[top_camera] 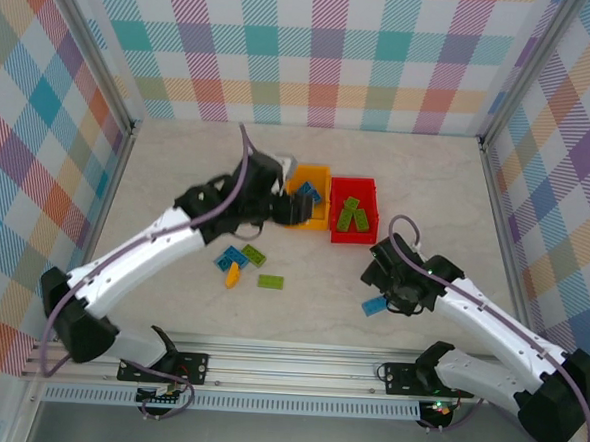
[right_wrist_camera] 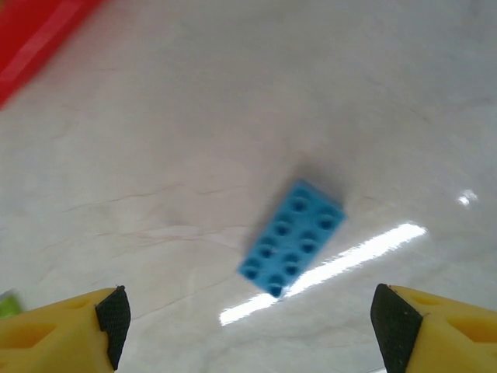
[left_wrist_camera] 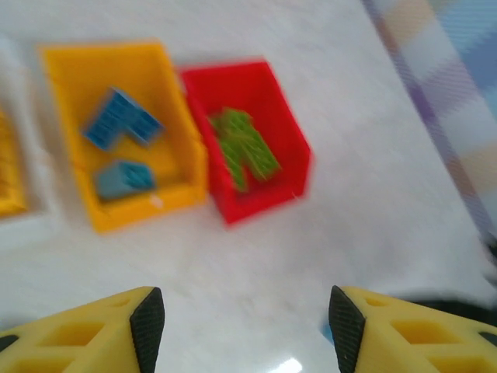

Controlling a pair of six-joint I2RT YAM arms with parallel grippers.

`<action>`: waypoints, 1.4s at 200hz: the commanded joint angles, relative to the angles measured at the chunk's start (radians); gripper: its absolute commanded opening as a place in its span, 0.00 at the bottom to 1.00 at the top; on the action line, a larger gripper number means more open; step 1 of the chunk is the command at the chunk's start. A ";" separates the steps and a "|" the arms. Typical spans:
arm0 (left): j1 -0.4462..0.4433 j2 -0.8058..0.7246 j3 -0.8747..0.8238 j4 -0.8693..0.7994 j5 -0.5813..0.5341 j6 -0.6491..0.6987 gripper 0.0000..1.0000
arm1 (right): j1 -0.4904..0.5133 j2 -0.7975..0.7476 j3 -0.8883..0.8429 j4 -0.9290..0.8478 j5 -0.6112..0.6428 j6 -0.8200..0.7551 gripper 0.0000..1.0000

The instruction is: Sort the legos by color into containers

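Orange-yellow bin (left_wrist_camera: 105,50): middle of the three containers, touching the red bin on its right. It holds blue bricks (left_wrist_camera: 123,120), with one smaller blue piece (left_wrist_camera: 124,179) nearer its front wall.
Red bin (left_wrist_camera: 264,198): holds green bricks (left_wrist_camera: 245,148) bunched in the middle. The blurred wrist view does not allow a count.
White bin (top_camera: 289,167): left of the orange-yellow bin and mostly hidden behind the left arm in the top view. A yellow brick (left_wrist_camera: 9,175) shows inside it at the edge of the left wrist view.
Loose legos, left: two blue bricks (top_camera: 227,260) and (top_camera: 254,256), a yellow-orange brick (top_camera: 233,274) and a green brick (top_camera: 270,281) lie close together on the table, in front of the bins.
Loose lego, right: one blue two-by-four brick (right_wrist_camera: 293,237) lies flat and studs up, alone, well in front of the red bin.
Surface: pale marble-patterned table (top_camera: 427,189), glossy, with light streaks.
Room: pastel checked cloth walls (top_camera: 315,52) on three sides and an aluminium rail (top_camera: 297,356) at the near edge, where the arm bases are bolted.
Left gripper (left_wrist_camera: 246,322): above the front of the orange-yellow bin. The jaws are apart with bare table between them, holding nothing.
Right gripper (right_wrist_camera: 250,326): above the lone blue brick. The jaws are spread wide and touch nothing, and the brick lies just beyond the fingertips.
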 commanded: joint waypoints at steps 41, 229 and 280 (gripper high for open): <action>-0.285 -0.234 -0.402 0.258 -0.157 -0.203 0.60 | -0.126 0.111 -0.125 0.224 -0.237 0.129 0.81; -0.360 -0.481 -0.311 -0.072 -0.686 -0.309 0.58 | 0.088 0.619 0.597 0.189 -0.062 -0.510 0.24; -0.359 -0.435 -0.290 -0.082 -0.686 -0.328 0.58 | 0.009 1.056 1.126 0.007 -0.049 -0.661 0.25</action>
